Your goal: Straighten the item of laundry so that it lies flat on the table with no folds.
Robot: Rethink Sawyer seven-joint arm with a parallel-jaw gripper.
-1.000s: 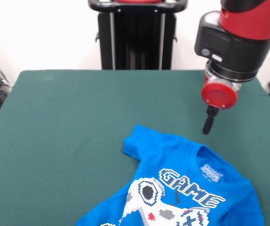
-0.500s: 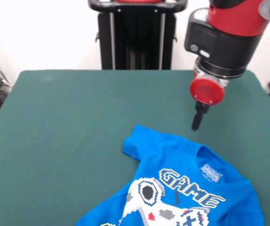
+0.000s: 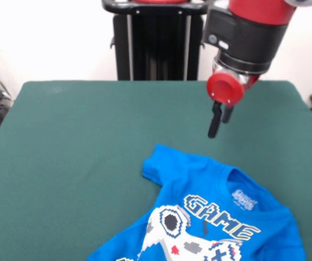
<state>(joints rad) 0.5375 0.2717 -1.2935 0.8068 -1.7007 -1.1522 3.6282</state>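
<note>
T-shirt [image 3: 210, 217], bright blue with a white game-controller print, is what you need to lay out, and you can see it is not flat yet. It lies printed side up on the near part of the green table [image 3: 85, 141], turned at a slant with its collar toward the far right and its lower part running out of the picture at the bottom edge, so you cannot judge the hem. The body around the lettering looks fairly smooth, but the sleeve [image 3: 157, 163] at the upper left is bunched and folded on itself; that fold, at least, is left to do. Your gripper [image 3: 217, 120] hangs above bare table just beyond the shirt's far edge, up and to the right of that sleeve, touching nothing and holding nothing. Its two dark fingers [image 3: 214, 124] are fully parted.
</note>
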